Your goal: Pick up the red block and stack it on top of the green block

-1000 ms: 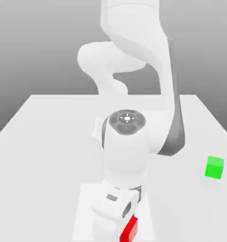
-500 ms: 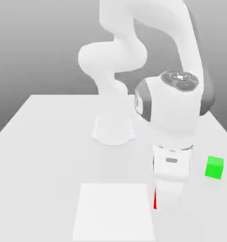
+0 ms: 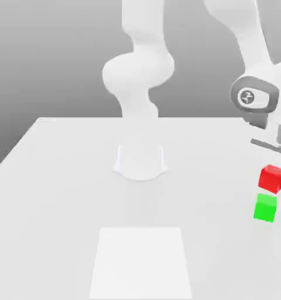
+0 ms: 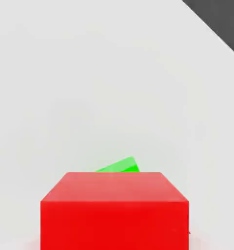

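Note:
The red block [image 3: 272, 178] hangs in the air at the exterior view's right, slightly tilted. It is directly over the green block [image 3: 265, 207], which rests on the white table. The gap between the two is clear, and they do not touch. My gripper [image 3: 275, 169] comes down from the hand at the exterior view's right edge and is shut on the red block. In the hand view the red block [image 4: 114, 210] fills the foreground, and a sliver of the green block [image 4: 120, 166] peeks out behind it.
The arm's white base [image 3: 140, 162] stands mid-table. A paler square patch [image 3: 141, 261] lies on the table [image 3: 55, 193] near its front edge. The green block sits close to the table's edge on the exterior view's right. A dark area [image 4: 221, 19] lies beyond the table's corner.
The arm swung from the front middle of the table to the exterior view's right, carrying the red block up and over to above the green block.

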Controlling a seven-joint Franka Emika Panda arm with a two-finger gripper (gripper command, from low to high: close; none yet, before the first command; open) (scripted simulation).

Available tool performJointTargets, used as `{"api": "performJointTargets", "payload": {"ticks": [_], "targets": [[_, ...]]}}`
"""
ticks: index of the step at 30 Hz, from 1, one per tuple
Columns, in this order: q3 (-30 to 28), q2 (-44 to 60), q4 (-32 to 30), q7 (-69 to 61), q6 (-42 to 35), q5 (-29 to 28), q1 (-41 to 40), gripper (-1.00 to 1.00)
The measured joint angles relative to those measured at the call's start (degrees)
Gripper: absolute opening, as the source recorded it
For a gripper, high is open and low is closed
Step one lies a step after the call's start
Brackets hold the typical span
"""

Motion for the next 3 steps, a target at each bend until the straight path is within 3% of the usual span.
{"api": "performJointTargets", "payload": {"ticks": [3], "targets": [[0.00, 0.00, 0.00, 0.00, 0.00, 0.00, 0.00, 1.00]]}}
